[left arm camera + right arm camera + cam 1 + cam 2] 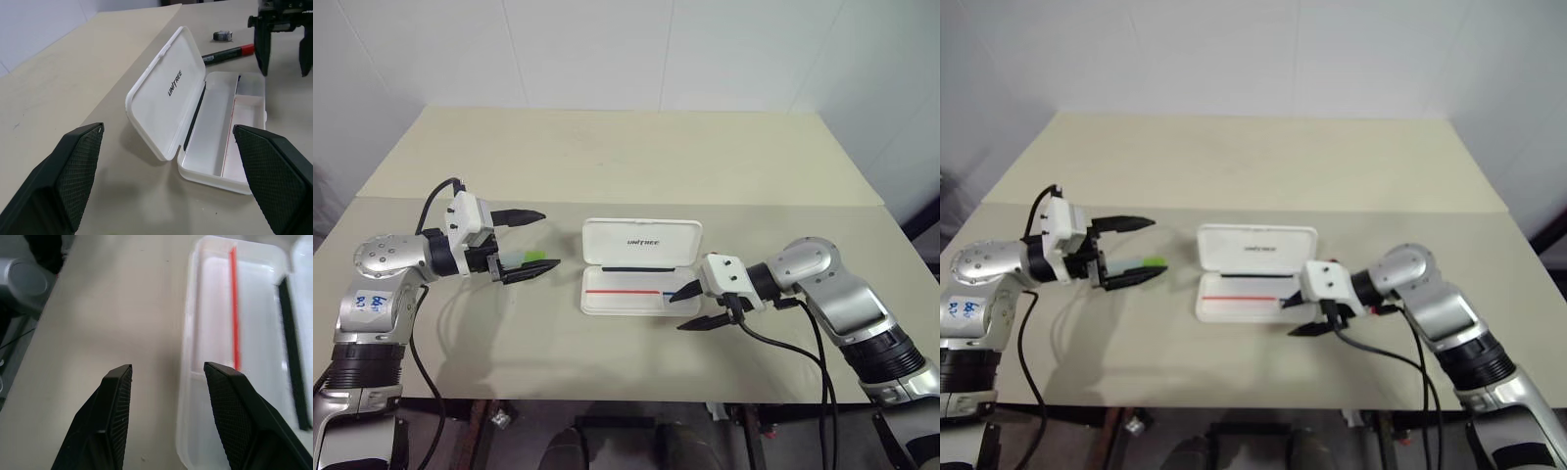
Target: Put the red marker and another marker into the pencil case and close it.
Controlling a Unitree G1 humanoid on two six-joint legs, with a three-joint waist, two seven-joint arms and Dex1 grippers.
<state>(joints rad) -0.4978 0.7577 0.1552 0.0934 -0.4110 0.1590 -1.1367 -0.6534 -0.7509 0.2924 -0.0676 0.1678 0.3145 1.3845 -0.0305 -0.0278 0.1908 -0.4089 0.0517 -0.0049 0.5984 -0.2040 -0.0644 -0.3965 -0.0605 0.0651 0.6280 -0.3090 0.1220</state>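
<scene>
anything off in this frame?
Yes. The red marker lies on the table just past the end of the open pencil case, near the open right gripper, not inside it. The case holds no marker.

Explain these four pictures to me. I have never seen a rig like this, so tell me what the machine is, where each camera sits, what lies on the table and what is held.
This is a two-armed robot at a beige table. Two pictures come from cameras in its head, looking down over both arms. The other two come from a camera on each wrist, looking out between that gripper's two black fingers.

In the middle lies the white pencil case, open with its lid tipped back. The green-capped marker lies on the table by the left gripper. The left wrist view shows the red marker on the table beyond the case.

Both the left gripper and the right gripper are open and hold nothing.
</scene>
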